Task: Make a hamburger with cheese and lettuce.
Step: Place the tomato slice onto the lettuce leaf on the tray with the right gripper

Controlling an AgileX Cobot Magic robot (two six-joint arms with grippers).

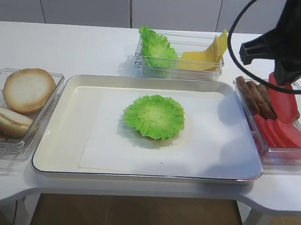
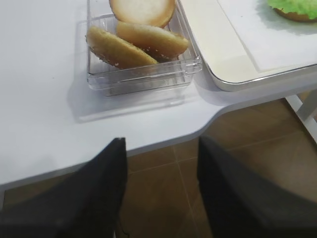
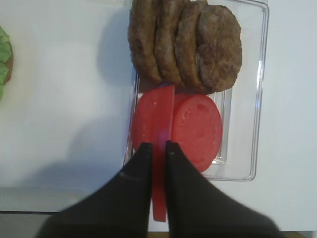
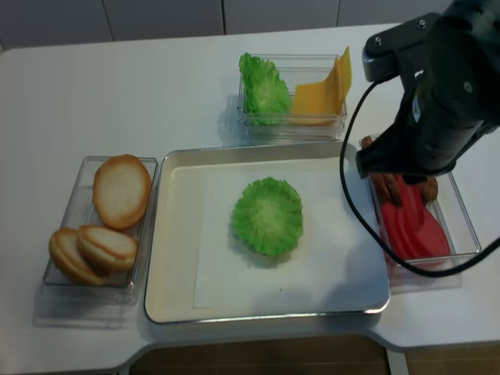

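Note:
The hamburger is a low stack in the middle of the tray (image 1: 65,137). On top lies the round ruffled lettuce (image 1: 154,116) (image 4: 268,215), and a brown edge shows beneath it in the wrist views (image 2: 292,6). Square cheese slices (image 1: 204,57) lean in the back container. My right gripper (image 3: 159,148) (image 1: 282,82) is shut on a red tomato slice (image 3: 164,111) (image 1: 286,105). The slice hangs edge-on just above the right container. My left gripper (image 2: 161,141) is open and holds nothing, hanging past the table's front-left edge over the floor.
A bunchy green leaf (image 1: 156,46) shares the cheese container. The right container (image 3: 260,99) holds brown patties (image 3: 198,44) and more tomato slices (image 3: 200,126). Bun halves (image 1: 28,88) fill a clear box (image 2: 143,79) left of the tray.

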